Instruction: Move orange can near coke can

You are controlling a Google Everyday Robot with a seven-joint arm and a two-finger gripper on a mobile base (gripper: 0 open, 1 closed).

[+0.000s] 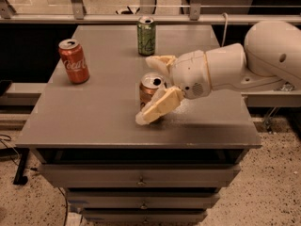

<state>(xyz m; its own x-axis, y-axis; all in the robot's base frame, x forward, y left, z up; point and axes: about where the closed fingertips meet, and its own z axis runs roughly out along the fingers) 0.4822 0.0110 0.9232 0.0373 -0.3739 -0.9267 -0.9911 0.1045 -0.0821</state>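
Note:
The orange can (pixel 147 92) stands upright near the middle of the grey table (pixel 94 117), its silver top showing. My gripper (pixel 145 90) reaches in from the right and is open, with one cream finger (pixel 160 61) behind the can and the other (pixel 157 108) in front of it, covering the can's lower front. The jaws straddle the can. I cannot tell whether they touch it. The coke can (pixel 74 61), red with white script, stands upright at the table's left side, well apart from the orange can.
A green can (pixel 146 36) stands upright at the table's far middle edge. My white arm (pixel 263 55) stretches over the table's right side. The table has drawers below its front edge (pixel 141 181). A railing runs behind it.

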